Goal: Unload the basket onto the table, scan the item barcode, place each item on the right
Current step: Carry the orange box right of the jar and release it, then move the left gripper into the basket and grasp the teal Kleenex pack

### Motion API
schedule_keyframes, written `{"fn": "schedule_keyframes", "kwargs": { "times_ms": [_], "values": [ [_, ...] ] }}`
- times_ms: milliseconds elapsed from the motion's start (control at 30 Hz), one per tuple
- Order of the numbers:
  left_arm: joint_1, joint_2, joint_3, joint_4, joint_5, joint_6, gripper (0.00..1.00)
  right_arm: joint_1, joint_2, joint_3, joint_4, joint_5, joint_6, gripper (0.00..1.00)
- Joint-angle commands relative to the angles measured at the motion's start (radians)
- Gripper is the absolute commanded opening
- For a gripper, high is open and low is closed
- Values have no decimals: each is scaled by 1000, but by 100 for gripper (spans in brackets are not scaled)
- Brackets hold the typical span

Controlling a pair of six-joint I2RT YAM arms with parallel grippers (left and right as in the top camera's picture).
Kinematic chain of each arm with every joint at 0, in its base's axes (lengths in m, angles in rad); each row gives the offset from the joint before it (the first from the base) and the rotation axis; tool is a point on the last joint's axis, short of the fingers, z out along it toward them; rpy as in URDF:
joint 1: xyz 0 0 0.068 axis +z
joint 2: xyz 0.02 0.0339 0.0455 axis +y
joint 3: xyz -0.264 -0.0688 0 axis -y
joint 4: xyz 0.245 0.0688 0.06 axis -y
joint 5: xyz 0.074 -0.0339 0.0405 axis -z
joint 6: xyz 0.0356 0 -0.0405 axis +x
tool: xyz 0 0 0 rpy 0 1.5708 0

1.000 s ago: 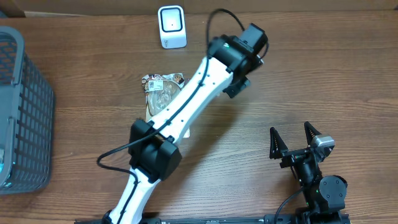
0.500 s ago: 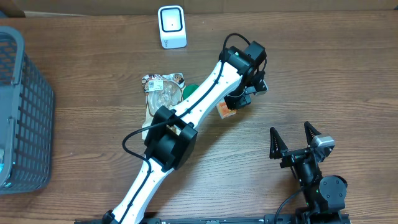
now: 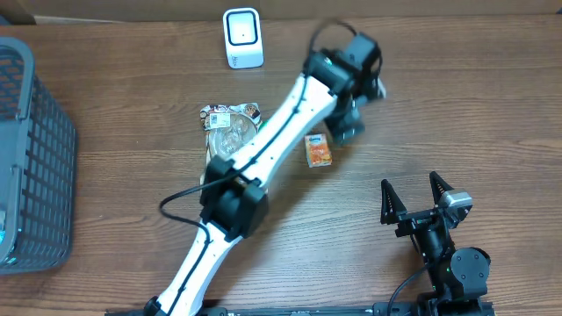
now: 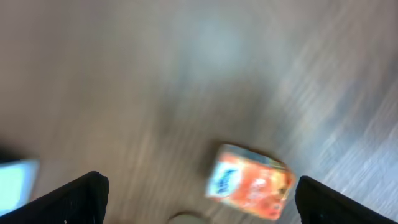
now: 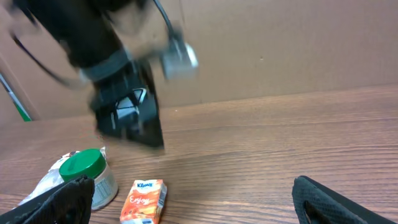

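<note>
Since a second ago my left pincer (image 3: 346, 125) has let go: it hangs wide open over the desk (image 3: 492, 105), the orange tissue pack (image 3: 318, 149) lying flat just beside it, well apart from the white scanner (image 3: 242, 38). My right pincer (image 3: 409, 183) stands open.

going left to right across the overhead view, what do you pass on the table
basket → scanner → orange tissue pack → right tool
</note>
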Motion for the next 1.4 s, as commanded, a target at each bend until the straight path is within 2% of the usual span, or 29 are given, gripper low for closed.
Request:
{"fn": "schedule_keyframes", "kwargs": {
  "times_ms": [0,33,267,300,333,400,467,500,600,733,767,833,1033,1200,1367],
  "values": [
    [83,-177,140,-38,-53,-263,99,-2,-11,-10,5,-5,4,100],
    [118,-221,172,-72,-50,-315,99,-2,-11,-10,5,-5,4,100],
    [333,-443,223,-231,-52,-397,100,-2,-11,-10,5,-5,4,100],
    [380,-476,223,-253,-68,-426,94,-2,-11,-10,5,-5,4,100],
    [478,-529,223,-294,-119,-518,80,-2,-11,-10,5,-5,4,100],
    [591,-568,223,-340,-179,-635,53,-2,-11,-10,5,-5,4,100],
    [740,-597,218,-366,-193,-725,39,-2,-11,-10,5,-5,4,100],
    [807,-604,211,-366,-165,-724,38,-2,-11,-10,5,-5,4,100],
    [986,-603,196,-366,-103,-747,39,-2,-11,-10,5,-5,4,100],
    [1166,-599,113,-366,-100,-815,42,-2,-11,-10,5,-5,4,100],
    [1235,-588,57,-365,-103,-828,50,-2,-11,-10,5,-5,4,100],
    [1303,-570,-9,-362,-107,-828,55,-2,-11,-10,5,-5,4,100],
    [1442,-530,-219,-282,-129,-855,63,-2,-11,-10,5,-5,4,100],
    [1513,-506,-443,-131,-128,-899,83,-2,-11,-10,5,-5,4,100],
    [1536,-453,-610,-3,-158,-895,82,-2,-11,-10,5,-5,4,100]
  ]
}}
